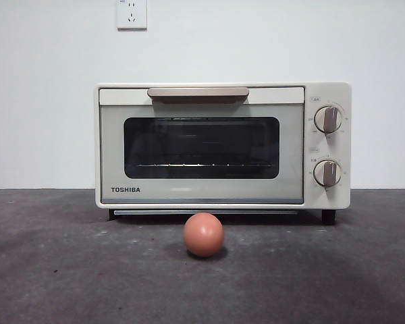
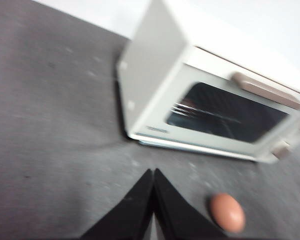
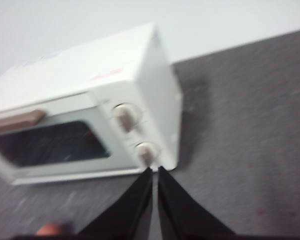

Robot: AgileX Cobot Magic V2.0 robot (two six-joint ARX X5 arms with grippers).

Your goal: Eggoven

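Egg [image 1: 203, 234] sits on the counter [image 1: 54, 270] at 6 o'clock from the toaster oven [image 1: 223, 145], just in front of the closed door, roughly under the door's centre, not touching it. We can't tell its long axis from the front view; in the left wrist view it reads slightly elongated, lying on its side.

Key relation: in the left wrist view the egg [image 2: 227, 212] lies just beside the left gripper [image 2: 153, 172], at about 4 o'clock from the jaw tips. In the right wrist view only a sliver of the egg [image 3: 50, 229] shows, at about 8 o'clock and well apart from the right gripper [image 3: 155, 170]. We judge the left arm nearer to the egg; the right sits by the knob end of the oven.

Both sets of jaws are closed, tips together, gripping nothing. Neither arm shows in the front view.

Oven door is shut, handle [image 1: 198, 92] across the top edge, upper knob [image 1: 328, 119] and lower knob [image 1: 327, 173] at 3 o'clock of the window [image 1: 201, 147]. The closed door is the obstacle: we judge it has to open before the egg goes in. Wall outlet [image 1: 131, 13] at 12 o'clock, irrelevant.
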